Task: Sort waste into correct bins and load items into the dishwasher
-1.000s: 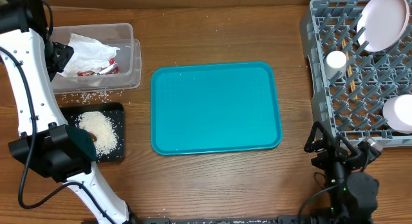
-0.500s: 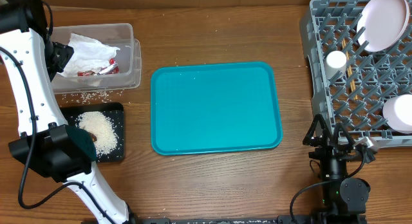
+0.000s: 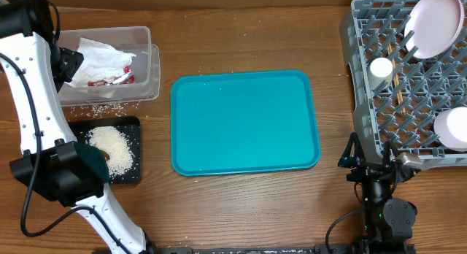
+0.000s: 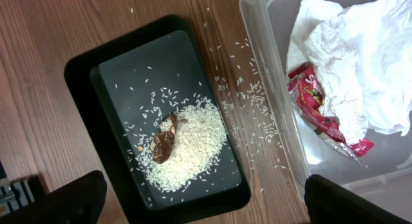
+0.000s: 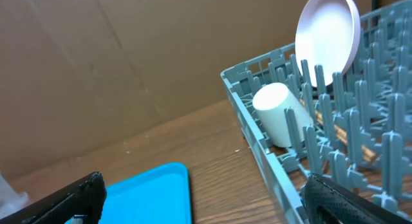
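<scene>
Left end effector (image 4: pixel 206 201) and right end effector (image 5: pixel 203 199) spread wide, empty. Napkin (image 4: pixel 360 50) and sauce packet (image 4: pixel 318 109) lie in the clear tub (image 4: pixel 277 102), rice (image 4: pixel 193 145) on the black tray (image 4: pixel 84 76) (stray grains (image 4: pixel 250 93) on the surface (image 4: pixel 38 31)); plate (image 3: pixel 435 22) and cup (image 3: pixel 380 67) in the rack (image 3: pixel 363 108).

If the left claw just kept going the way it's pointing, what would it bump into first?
Most likely the black tray with its heap of rice: the open left claw points down at it, the clear tub just off to one side. Depth is hard to judge.
</scene>
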